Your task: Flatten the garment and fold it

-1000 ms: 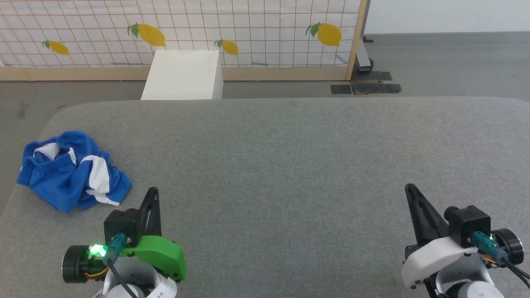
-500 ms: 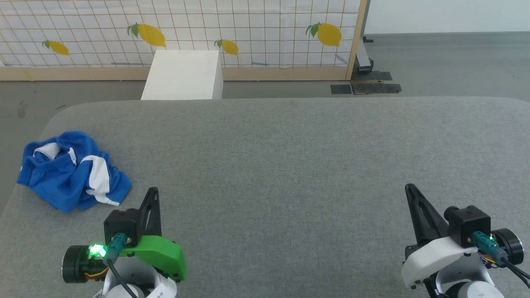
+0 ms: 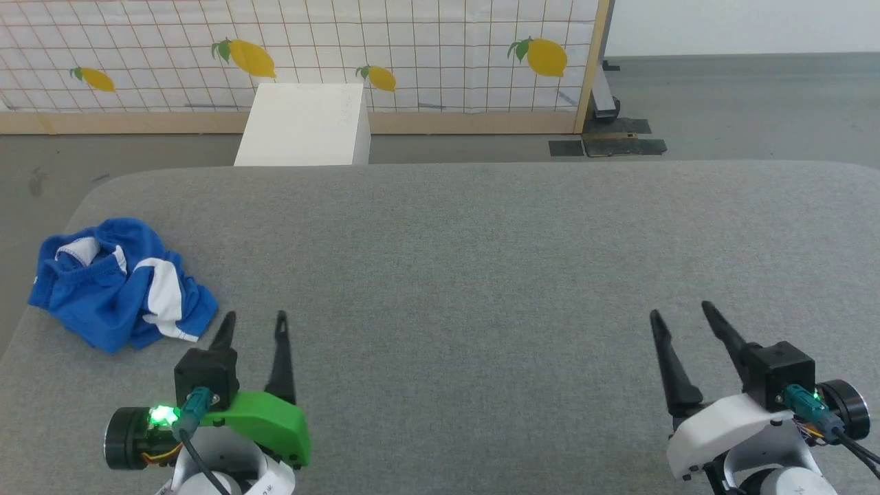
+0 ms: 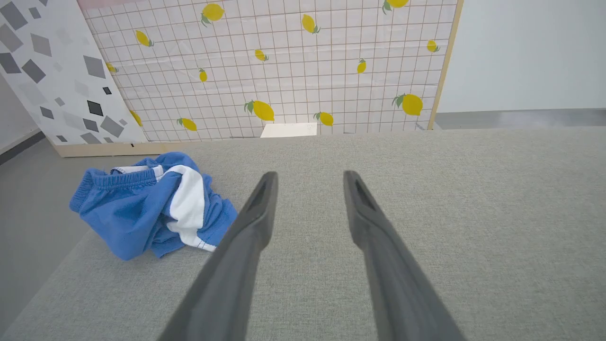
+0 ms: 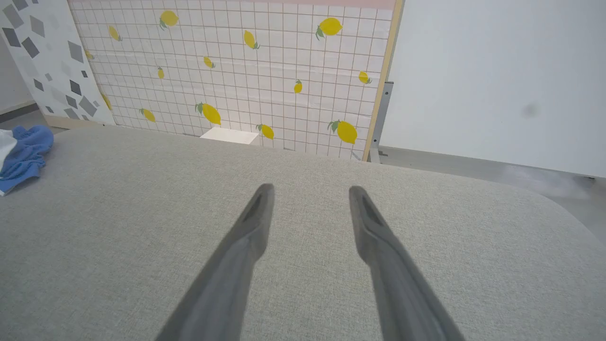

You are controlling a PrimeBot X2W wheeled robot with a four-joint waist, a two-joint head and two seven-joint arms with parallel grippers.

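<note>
The royal-blue shorts (image 3: 120, 285) are lying in a crumpled heap at the far left of the grey upholstered table (image 3: 481, 240), with their outer side reaching the table's rounded left edge. A gathered elastic waistband is facing up at the back of the heap, and a white side stripe is running across the bunched folds.

The left gripper (image 3: 254, 316), on the arm with the green cover, is hovering just right of and nearer the robot than the shorts. Its two dark fingers are standing moderately apart, pointing away from the robot and holding nothing. Its left fingertip is sitting close to the nearest hem of the shorts but apart from it. In the left wrist view the shorts (image 4: 151, 203) are lying left of the spread fingers (image 4: 260, 208), with bare grey fabric showing between the two tips.

The right gripper (image 3: 680, 309), on the arm with the white cover, is hovering over the right side of the table, well apart from the shorts. Its fingers are likewise parted and empty. In the right wrist view a corner of the shorts (image 5: 21, 154) is showing at the far left edge.

Beyond the table, a white box (image 3: 302, 124) is standing on the grey floor before a lemon-patterned grid panel (image 3: 412, 48).
</note>
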